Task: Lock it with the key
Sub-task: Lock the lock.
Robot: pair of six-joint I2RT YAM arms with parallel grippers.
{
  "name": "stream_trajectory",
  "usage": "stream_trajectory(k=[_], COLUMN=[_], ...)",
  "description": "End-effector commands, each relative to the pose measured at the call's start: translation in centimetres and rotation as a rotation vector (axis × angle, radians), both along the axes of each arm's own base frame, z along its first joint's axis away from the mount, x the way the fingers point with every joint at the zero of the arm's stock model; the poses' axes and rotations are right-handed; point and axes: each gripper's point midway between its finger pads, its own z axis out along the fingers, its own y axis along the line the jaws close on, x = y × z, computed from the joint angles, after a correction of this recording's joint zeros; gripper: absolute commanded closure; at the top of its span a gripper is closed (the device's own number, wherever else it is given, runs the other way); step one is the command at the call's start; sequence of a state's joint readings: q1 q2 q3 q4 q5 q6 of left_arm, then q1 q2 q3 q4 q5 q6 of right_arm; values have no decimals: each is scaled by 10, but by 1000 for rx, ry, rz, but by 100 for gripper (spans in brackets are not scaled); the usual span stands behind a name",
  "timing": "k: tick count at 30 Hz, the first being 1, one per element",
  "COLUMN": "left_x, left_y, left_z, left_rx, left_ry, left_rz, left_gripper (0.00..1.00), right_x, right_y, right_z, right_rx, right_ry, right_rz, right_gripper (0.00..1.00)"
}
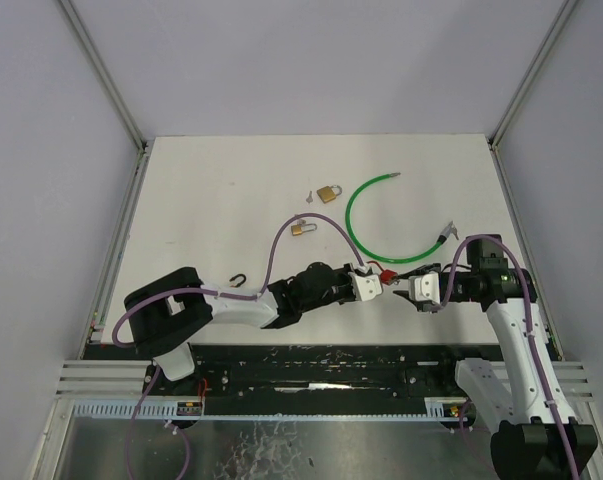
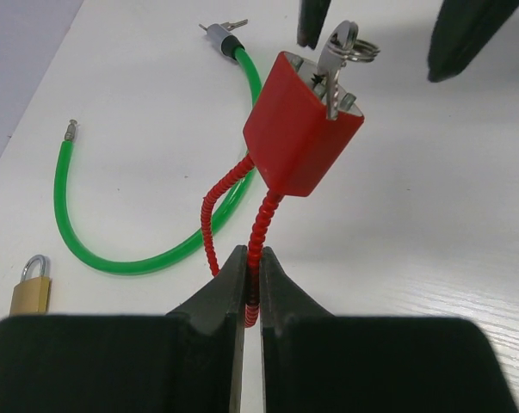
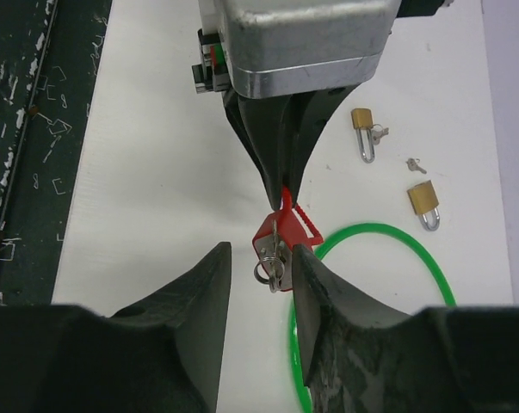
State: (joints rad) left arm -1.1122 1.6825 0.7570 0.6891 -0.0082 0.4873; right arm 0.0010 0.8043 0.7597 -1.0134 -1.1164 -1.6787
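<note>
A red padlock (image 2: 302, 125) with a red ribbed cable shackle (image 2: 209, 215) hangs above the table, seen as a small red block (image 1: 386, 275) in the top view. My left gripper (image 2: 252, 267) is shut on that red cable just below the lock body. A silver key (image 2: 336, 73) on a ring sticks out of the lock's far end. My right gripper (image 3: 261, 254) stands open with the key (image 3: 274, 258) between its fingers; the right finger (image 3: 306, 275) is close beside the lock (image 3: 269, 231), the left one is apart from it.
A green cable lock (image 1: 356, 215) curves across the table behind the arms, its keyed end (image 1: 443, 235) at the right. Two brass padlocks (image 1: 328, 192) (image 1: 301, 229) and a small loose key (image 1: 309, 197) lie further back. A black hook (image 1: 238, 280) lies beside the left arm.
</note>
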Motion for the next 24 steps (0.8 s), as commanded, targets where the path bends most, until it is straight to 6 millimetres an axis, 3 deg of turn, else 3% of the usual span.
stream_trajectory(k=[1, 8, 18, 24], left_x=[1, 0, -1, -1], left_y=[-10, -12, -14, -14], left_z=[34, 32, 30, 30], left_rx=[-99, -90, -84, -83], left_ry=[-70, -64, -59, -55], left_rz=[-18, -31, -39, -41], left_gripper=[100, 100, 100, 100], right_x=[-1, 4, 5, 6], right_y=[6, 8, 12, 12], right_z=[9, 8, -3, -1], right_rx=[15, 9, -30, -41], right_ry=[-106, -121, -91, -104], right_rz=[73, 77, 102, 99], right_gripper=[62, 73, 80, 92])
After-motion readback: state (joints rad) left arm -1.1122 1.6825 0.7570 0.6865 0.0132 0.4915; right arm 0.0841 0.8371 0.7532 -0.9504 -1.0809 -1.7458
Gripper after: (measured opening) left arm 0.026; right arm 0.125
